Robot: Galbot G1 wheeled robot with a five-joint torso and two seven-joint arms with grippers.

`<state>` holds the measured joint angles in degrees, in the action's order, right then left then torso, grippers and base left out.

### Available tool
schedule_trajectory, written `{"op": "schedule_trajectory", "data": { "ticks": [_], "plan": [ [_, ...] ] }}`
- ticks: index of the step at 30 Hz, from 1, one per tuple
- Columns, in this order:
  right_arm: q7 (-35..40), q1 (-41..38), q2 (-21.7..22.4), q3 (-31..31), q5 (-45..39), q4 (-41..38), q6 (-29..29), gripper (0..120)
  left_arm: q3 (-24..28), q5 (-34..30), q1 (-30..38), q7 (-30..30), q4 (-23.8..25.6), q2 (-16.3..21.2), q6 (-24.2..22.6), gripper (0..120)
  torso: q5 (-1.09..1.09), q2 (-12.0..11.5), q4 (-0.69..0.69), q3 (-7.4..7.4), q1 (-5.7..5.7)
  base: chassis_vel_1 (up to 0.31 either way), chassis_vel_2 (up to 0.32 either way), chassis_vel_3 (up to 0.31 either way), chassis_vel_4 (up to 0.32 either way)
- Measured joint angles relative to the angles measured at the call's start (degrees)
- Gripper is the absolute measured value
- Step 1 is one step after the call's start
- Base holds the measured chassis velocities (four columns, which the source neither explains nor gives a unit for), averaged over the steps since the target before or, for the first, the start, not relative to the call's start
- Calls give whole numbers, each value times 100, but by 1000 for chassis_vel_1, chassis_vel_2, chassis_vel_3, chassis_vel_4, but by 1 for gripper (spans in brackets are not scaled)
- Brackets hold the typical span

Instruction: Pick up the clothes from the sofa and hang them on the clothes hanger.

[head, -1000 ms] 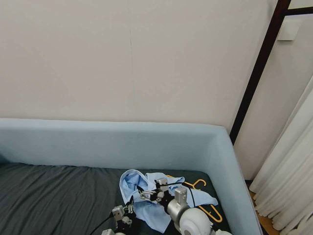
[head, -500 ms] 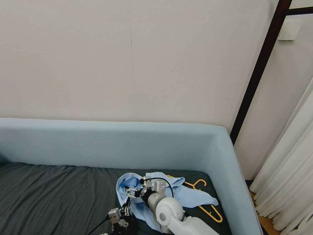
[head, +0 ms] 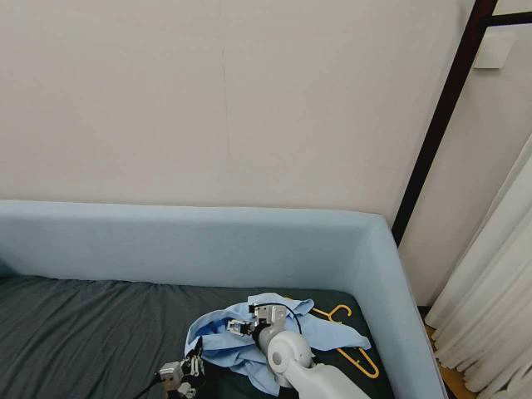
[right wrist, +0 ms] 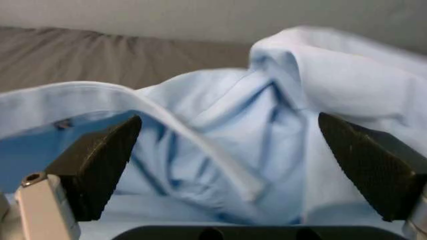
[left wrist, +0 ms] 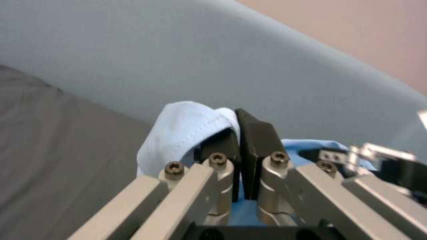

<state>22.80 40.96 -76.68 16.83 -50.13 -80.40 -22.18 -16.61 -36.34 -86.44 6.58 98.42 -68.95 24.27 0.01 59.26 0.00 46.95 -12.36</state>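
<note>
Light blue shirt [head: 320,332] crumpled on dark sofa seat [head: 83,332] near right corner, partly covering orange hanger [head: 363,366].

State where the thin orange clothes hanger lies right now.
In the head view the thin orange clothes hanger lies on the dark grey sofa seat at its right end, partly under the light blue shirt.

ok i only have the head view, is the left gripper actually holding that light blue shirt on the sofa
Observer: Yes. The left wrist view shows the left gripper shut on a fold of the crumpled light blue fabric shirt.
Operator: and the right one, got anything
Observer: No. The right gripper is open wide, with its black pads on either side of the shirt's hemmed edge and not pinching it.
</note>
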Motion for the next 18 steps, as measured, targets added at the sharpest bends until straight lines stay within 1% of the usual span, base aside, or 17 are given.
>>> {"op": "schedule_trajectory", "data": {
  "ticks": [2, 3, 4, 8, 10, 12, 13, 14, 18],
  "plan": [
    [-279, -35, 322, 147, 735, -99, 163, 100, -88, -84, 12, 12, 27, -4, 1, 0, 0, 0, 0, 0, 0, 0, 0, 0, 0],
    [-389, -68, 441, 195, 933, -110, 220, 100, -121, -113, 33, 17, 32, -12, -1, 0, -1, 1, 0, 0, 0, 0, 0, 0, 0],
    [-389, -68, 441, 195, 933, -110, 220, 100, -121, -113, 33, 17, 32, -12, -1, 0, -1, 1, 0, 0, 0, 0, 0, 0, 0],
    [-673, 14, 683, 367, 1100, -368, 232, 100, -161, -148, 46, 29, 47, -27, -16, 0, 0, 0, 0, 0, 0, 0, 0, 0, 0],
    [-712, 62, 707, 417, 1121, -429, 236, 100, -162, -149, 37, 29, 54, -29, -16, 0, 0, 0, 0, 0, 0, 0, 0, 0, 0],
    [-721, 176, 687, 440, 985, -572, 219, 100, -164, -133, 6, 28, 59, -39, -15, 0, 0, 0, -1, 0, 0, 0, 0, 0, 0],
    [-704, 229, 647, 434, 782, -682, 162, 100, -164, -105, -15, 22, 59, -43, -9, 0, 0, 0, 0, 0, 0, 0, 0, 0, 0],
    [-704, 229, 647, 434, 782, -682, 162, 100, -164, -105, -15, 22, 59, -43, -9, 0, 0, 0, 0, 0, 0, 0, 0, 0, 0],
    [-521, 267, 514, 462, 121, -946, -13, 100, -142, 19, -99, 2, 57, -47, 57, 0, 0, 0, 0, 0, 0, 0, 0, 0, 0]
  ]
}}
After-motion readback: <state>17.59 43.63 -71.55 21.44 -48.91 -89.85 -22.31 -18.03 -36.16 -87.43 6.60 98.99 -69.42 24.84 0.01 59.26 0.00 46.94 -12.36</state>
